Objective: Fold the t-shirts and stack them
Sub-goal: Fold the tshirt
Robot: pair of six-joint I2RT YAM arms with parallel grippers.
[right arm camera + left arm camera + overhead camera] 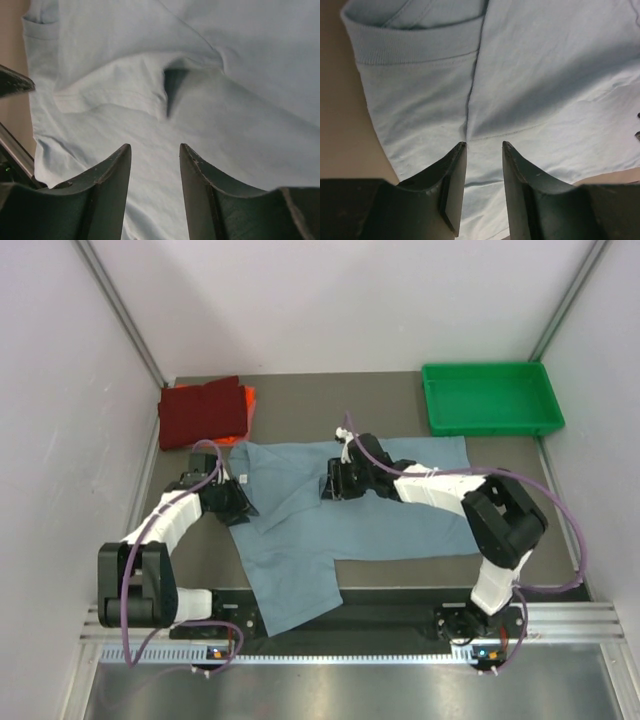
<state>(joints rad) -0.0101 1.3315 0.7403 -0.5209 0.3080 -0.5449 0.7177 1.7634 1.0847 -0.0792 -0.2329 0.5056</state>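
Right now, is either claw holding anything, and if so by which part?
Nothing is held. Both the left claw and the right claw stand open over the grey-blue t-shirt.

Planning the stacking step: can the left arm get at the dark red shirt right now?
Probably yes. The left gripper sits open over the grey-blue shirt, and only bare table lies between it and the dark red shirt.

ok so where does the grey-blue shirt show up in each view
top external: grey-blue t-shirt spread flat across the middle of the table.
left wrist: fills most of the picture, ribbed neckband upper left.
right wrist: fills nearly all of it, creased near centre.
shared landmark: the strip of bare table along the shirt's left edge.
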